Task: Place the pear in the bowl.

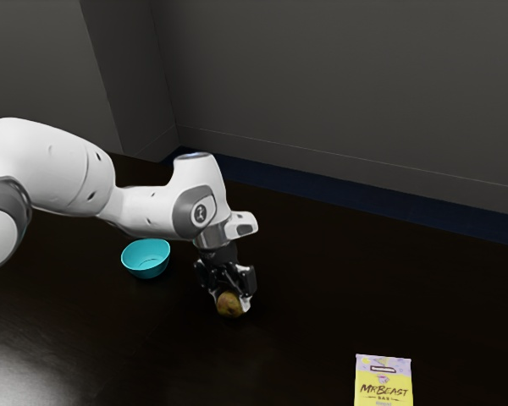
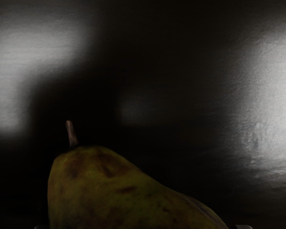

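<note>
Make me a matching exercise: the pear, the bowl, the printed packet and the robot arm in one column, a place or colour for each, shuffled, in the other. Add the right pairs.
Things
1. Pear
2. Bowl
3. Printed packet
4. Robot arm

Places and colours
A. Yellow and lilac
B. White and grey, coming in from the exterior view's left
C. At the gripper, mottled yellow-brown
D. Turquoise all over

Right pairs: 1-C, 2-D, 3-A, 4-B
</note>
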